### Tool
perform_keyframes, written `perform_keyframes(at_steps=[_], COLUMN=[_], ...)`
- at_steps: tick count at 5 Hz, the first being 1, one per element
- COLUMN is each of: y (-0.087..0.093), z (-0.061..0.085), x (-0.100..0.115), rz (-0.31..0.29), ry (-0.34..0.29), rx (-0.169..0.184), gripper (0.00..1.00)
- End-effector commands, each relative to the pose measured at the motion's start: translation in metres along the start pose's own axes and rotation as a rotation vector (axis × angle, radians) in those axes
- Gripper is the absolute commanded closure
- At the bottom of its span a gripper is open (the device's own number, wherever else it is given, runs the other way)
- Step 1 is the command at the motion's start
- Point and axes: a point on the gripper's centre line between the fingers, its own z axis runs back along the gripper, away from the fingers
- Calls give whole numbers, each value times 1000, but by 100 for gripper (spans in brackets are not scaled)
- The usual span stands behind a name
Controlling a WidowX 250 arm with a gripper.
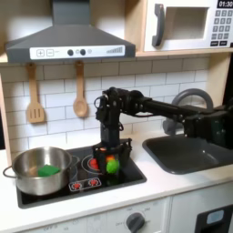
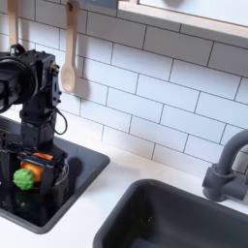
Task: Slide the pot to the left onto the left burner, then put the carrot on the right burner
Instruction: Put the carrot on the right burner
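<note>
The shiny steel pot (image 1: 29,182) sits at the first exterior view's left end of the black cooktop (image 1: 127,175), covering the left burner, which is hidden. A flat green toy piece (image 1: 47,169) lies inside it. The carrot (image 1: 111,165) (image 2: 29,174), orange with a green end, rests at the right burner (image 1: 94,164), whose red rings show beside it. My gripper (image 1: 110,160) (image 2: 29,170) points straight down with a finger on each side of the carrot. Whether the fingers press on it is unclear.
A dark sink basin (image 1: 187,150) (image 2: 184,218) with a grey faucet (image 1: 188,98) (image 2: 225,170) lies at the right in both exterior views. A wooden spatula (image 1: 35,96) and spoon (image 1: 80,91) (image 2: 72,58) hang on the tiled wall behind.
</note>
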Motion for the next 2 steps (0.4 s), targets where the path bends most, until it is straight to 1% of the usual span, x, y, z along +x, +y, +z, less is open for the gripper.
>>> perform_keyframes(at_steps=[1, 2], y=[0, -1], z=[3, 10], x=[-1, -2], rz=[6, 8], ry=[1, -5], rx=[-2, -14], gripper=[0, 0])
